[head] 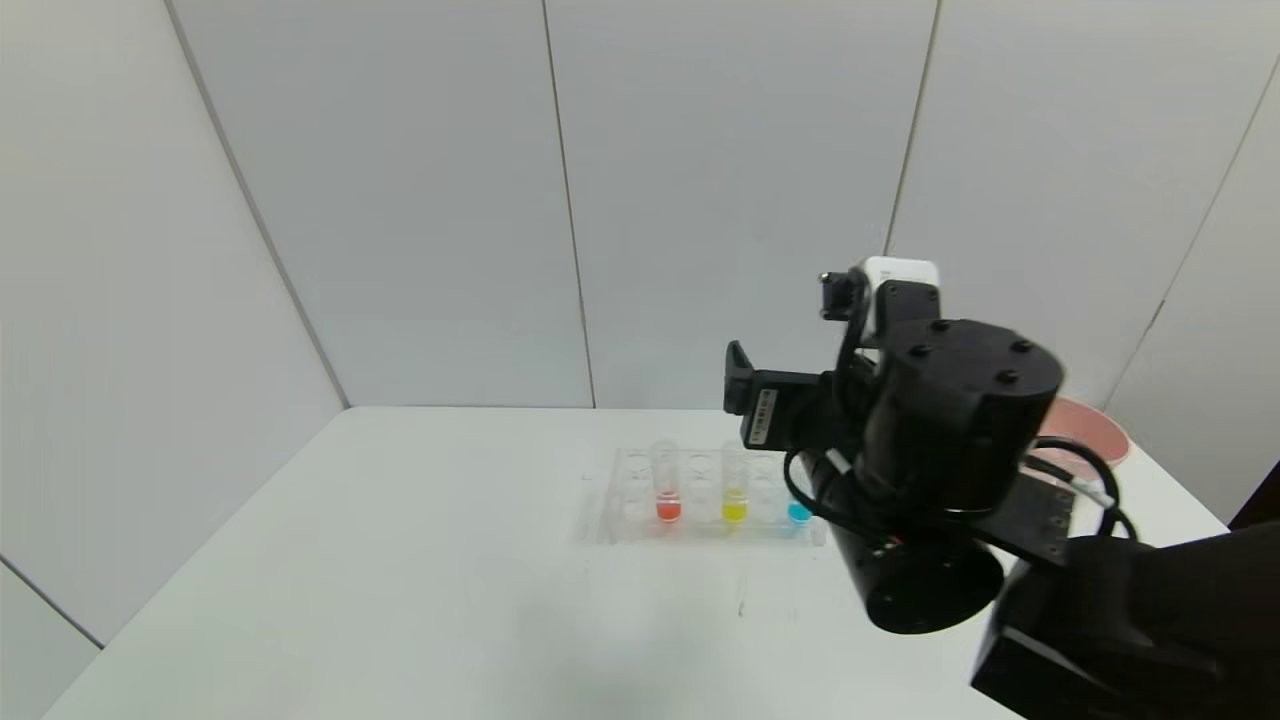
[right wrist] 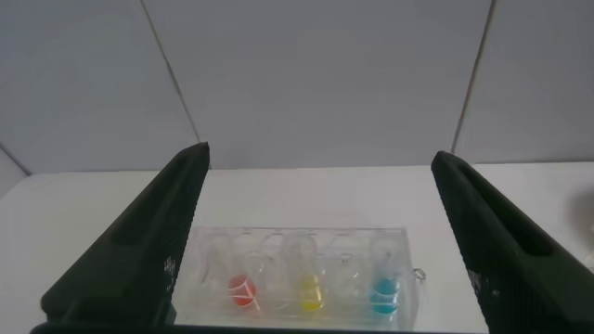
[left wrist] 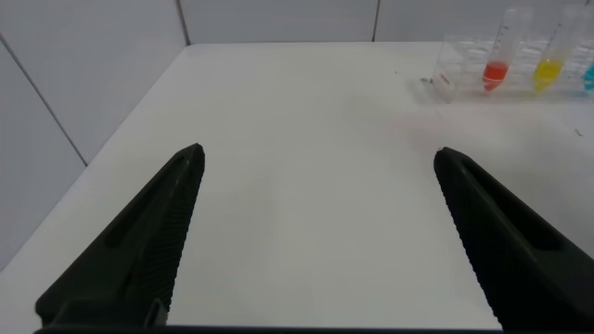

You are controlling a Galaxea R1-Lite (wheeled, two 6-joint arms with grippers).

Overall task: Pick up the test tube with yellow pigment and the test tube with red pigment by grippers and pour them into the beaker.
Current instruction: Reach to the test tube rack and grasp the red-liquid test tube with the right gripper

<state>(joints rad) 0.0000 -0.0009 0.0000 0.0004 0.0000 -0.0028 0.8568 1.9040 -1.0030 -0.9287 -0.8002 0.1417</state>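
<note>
The test tube with red pigment (head: 668,492) and the test tube with yellow pigment (head: 735,490) stand upright in a clear rack (head: 625,520) on the white table. My right gripper (head: 745,385) hovers above and just right of the rack. In the right wrist view it (right wrist: 320,156) is open and empty, with the red tube (right wrist: 243,289) and yellow tube (right wrist: 310,295) below it. My left gripper (left wrist: 319,151) is open and empty over bare table, far from the red tube (left wrist: 497,70) and yellow tube (left wrist: 549,67). The beaker is out of view.
A third tube with blue liquid (head: 798,513) stands at the rack's right end, beside my right arm. A pink bowl (head: 1090,430) sits at the back right, partly behind the arm. Grey wall panels close the back and left sides of the table.
</note>
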